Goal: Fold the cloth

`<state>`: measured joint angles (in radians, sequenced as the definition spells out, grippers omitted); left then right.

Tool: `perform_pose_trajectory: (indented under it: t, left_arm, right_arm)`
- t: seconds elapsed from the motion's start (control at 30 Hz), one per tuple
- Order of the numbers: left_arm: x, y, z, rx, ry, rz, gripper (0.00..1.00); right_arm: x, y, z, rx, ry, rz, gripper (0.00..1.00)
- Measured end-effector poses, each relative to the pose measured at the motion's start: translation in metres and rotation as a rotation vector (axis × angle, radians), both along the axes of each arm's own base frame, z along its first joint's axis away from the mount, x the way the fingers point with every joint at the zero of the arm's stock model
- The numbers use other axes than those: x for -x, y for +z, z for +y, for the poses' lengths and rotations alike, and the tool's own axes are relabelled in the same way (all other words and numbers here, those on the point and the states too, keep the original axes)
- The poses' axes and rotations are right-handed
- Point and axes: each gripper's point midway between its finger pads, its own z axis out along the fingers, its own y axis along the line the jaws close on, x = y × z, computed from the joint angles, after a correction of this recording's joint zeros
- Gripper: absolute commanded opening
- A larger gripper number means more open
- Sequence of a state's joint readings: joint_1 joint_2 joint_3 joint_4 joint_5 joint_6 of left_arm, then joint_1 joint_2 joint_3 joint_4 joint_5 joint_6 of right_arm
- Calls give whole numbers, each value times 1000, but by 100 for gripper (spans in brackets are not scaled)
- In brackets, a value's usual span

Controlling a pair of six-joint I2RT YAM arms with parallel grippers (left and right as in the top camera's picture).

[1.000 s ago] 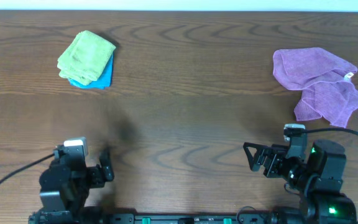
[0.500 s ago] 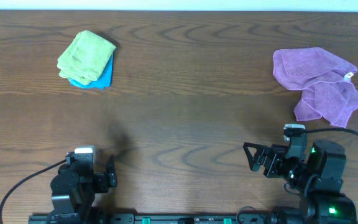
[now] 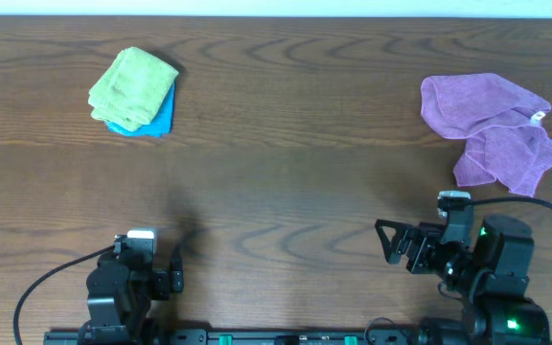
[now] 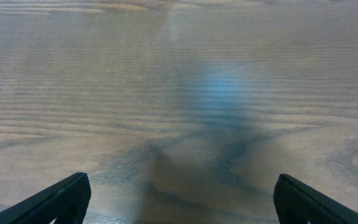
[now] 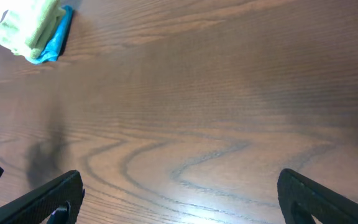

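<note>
At the far right of the tabletop (image 3: 286, 182), the purple cloth (image 3: 492, 125) lies crumpled, no fold begun, while the left end effector (image 4: 180, 190) and right end effector (image 5: 179, 183) rest spread and empty at the near edge; a green cloth (image 3: 134, 86) sits folded far left.

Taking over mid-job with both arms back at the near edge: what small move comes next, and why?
Probably extend the right gripper toward the purple cloth: it lies crumpled on that arm's side, while the green cloth already sits folded on the blue cloth.
</note>
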<state>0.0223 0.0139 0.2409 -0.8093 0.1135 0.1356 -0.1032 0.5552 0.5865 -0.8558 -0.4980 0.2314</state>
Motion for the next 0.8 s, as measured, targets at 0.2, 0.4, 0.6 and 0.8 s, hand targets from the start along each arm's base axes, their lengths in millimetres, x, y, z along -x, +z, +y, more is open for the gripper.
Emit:
perform_pose_trajectory:
  t: [0.2,0.4,0.6,0.8]
  left_arm:
    - [0,0,4,-16,20,0,95]
    - [1,-2,11,-38,49,10,95]
    - [2,-3,11,-41,52,15,95]
    - [2,-3,12,-43,54,15,95]
  right_arm:
    - [0,0,0,0,0,0,99]
    - [0,0,0,0,0,0,99]
    - [0,0,0,0,0,0,99]
    - [0,0,0,0,0,0,99]
